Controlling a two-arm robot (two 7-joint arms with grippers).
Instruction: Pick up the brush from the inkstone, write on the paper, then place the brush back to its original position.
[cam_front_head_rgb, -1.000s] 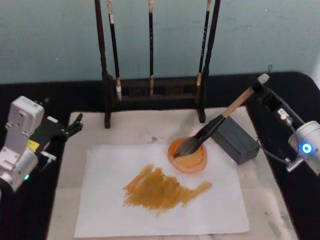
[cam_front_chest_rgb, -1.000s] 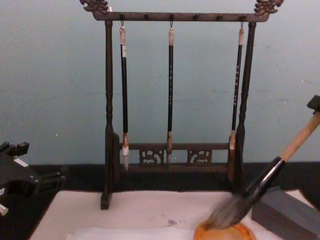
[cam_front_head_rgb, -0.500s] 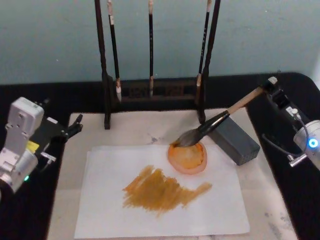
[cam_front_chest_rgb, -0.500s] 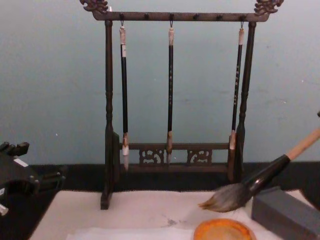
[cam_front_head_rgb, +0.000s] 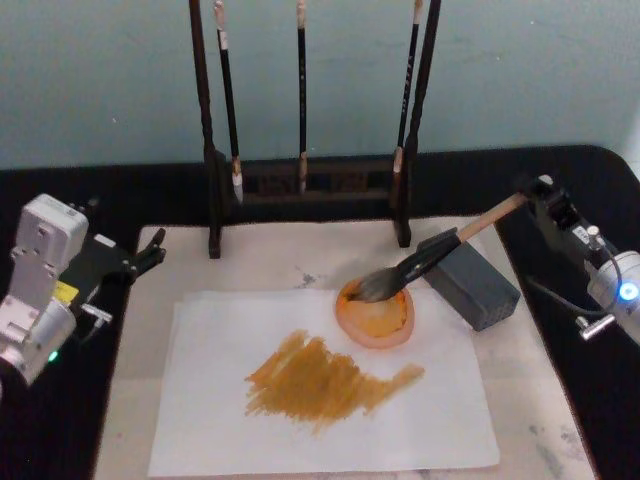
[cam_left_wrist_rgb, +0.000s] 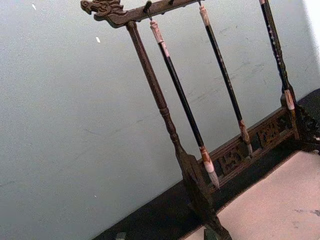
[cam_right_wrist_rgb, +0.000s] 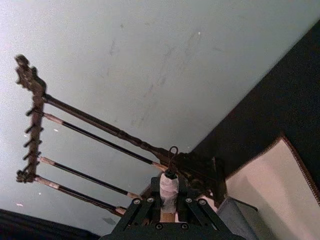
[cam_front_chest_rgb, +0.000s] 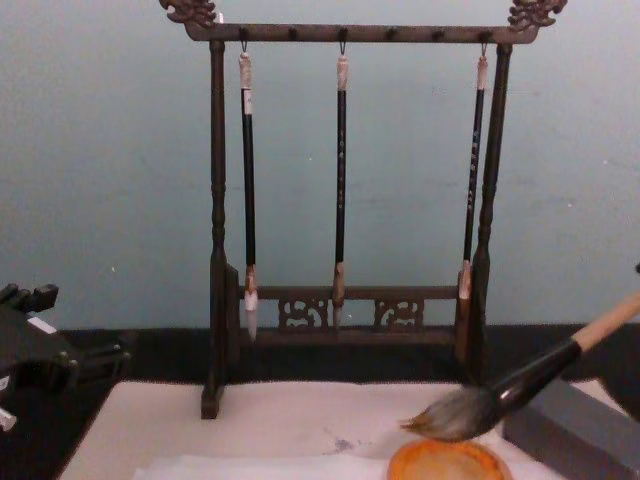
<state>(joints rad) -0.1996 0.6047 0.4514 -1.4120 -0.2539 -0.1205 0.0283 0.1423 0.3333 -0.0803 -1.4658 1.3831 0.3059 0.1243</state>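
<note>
Right gripper, on the robot's right, jaws pinched on the tail end of the large thick calligraphy brush with tan wooden handle, black lower section and bushy dark bristles. In the right wrist view, clamped just below the small cord loop.

Brush slanting down toward the left, black section crossing the far left end of the grey rectangular inkstone block, bristles low over the far rim of the round orange dish. Contact with block or dish not possible to tell.

Dish seated on the thin white sheet of paper, itself spread on the cream felt mat. Broad ochre strokes already laid across the sheet.

Left gripper parked off the mat's left edge, fingers spread on nothing.

Step in hand, by judgement: return of the brush to the inkstone, writing apparently done.

Next move: gentle lowering until the handle rests on the block, then release and withdrawal to the right without dragging the bristles.
</note>
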